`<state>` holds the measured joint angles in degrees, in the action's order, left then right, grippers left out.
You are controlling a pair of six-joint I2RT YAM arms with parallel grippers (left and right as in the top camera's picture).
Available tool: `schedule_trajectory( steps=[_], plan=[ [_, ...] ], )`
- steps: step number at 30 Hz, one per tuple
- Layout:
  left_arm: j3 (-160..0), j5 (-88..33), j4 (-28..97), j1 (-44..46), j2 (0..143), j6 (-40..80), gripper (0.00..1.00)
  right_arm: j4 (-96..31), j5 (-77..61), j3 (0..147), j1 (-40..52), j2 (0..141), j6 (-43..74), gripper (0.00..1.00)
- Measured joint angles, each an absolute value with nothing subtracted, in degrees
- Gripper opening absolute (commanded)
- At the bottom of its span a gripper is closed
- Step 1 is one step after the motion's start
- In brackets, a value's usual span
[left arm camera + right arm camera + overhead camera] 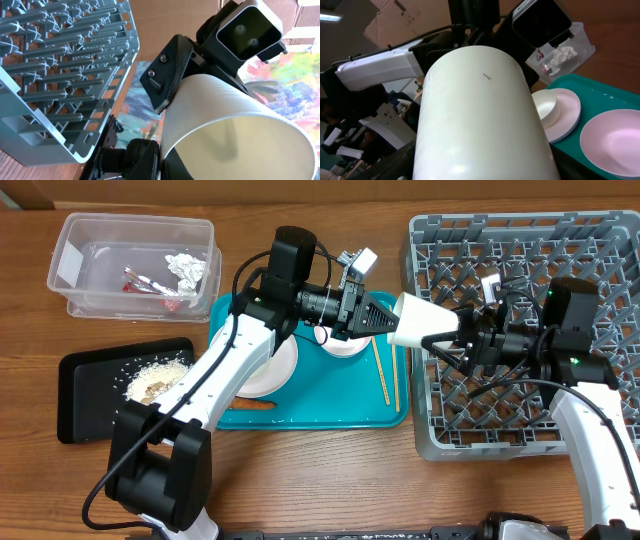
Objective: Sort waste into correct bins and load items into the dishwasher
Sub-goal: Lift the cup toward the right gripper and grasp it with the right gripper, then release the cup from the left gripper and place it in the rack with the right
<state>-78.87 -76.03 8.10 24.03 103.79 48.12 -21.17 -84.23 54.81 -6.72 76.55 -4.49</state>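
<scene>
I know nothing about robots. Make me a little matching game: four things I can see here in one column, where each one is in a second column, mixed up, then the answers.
Things
1. foil ball
2. rice scraps
3. chopsticks
4. white cup

Places
A. on the teal tray
B. lifted in the air
C. in the clear tub
D. on the black tray

Pairs: 1-C, 2-D, 3-A, 4-B.
</scene>
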Motion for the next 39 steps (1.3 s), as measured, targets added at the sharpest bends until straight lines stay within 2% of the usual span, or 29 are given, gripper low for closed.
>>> schedule_trajectory(
  steps=[14,19,22,23,24,26,27,29,34,39],
  plan=[
    [-78.91,-76.01,7.86,24.03,103.79,48.12,0.04,-18.72,-84.23,54.81,-6.70,76.58,-4.49,0.76],
    [-78.91,-76.03,7.81,24.03,103.79,48.12,0.04,-18.48,-84.16,54.81,-6.72,76.62,-4.36,0.63],
    [-78.91,-76.03,7.70,24.03,103.79,48.12,0.05,-18.48,-84.16,54.81,-6.72,76.77,-3.81,0.62],
    [-78.91,-76.03,7.70,24.03,103.79,48.10,0.15,-18.46,-84.18,54.81,-6.72,76.77,-3.84,0.62],
    [-78.91,-76.03,7.70,24.03,103.79,48.10,0.29,-18.46,-84.18,54.81,-6.72,76.77,-3.84,0.61],
    [-78.96,-75.61,7.75,24.03,103.79,48.16,0.45,-18.24,-84.42,54.81,-6.70,76.77,-3.90,0.59],
    [-78.96,-75.44,7.75,24.03,103.79,48.40,0.50,-18.15,-84.82,54.81,-6.70,76.77,-3.95,0.57],
    [-78.96,-74.54,8.10,24.03,103.79,48.58,0.52,-18.06,-85.17,54.81,-6.70,76.77,-4.12,0.52],
    [-79.02,-74.02,11.31,23.70,103.79,45.95,0.48,-21.56,-81.23,54.83,-6.66,76.77,-4.10,0.43],
    [-79.22,-70.61,22.81,20.71,103.79,38.17,0.49,-25.17,-71.99,54.83,-6.66,76.77,-3.73,0.43]
  ],
)
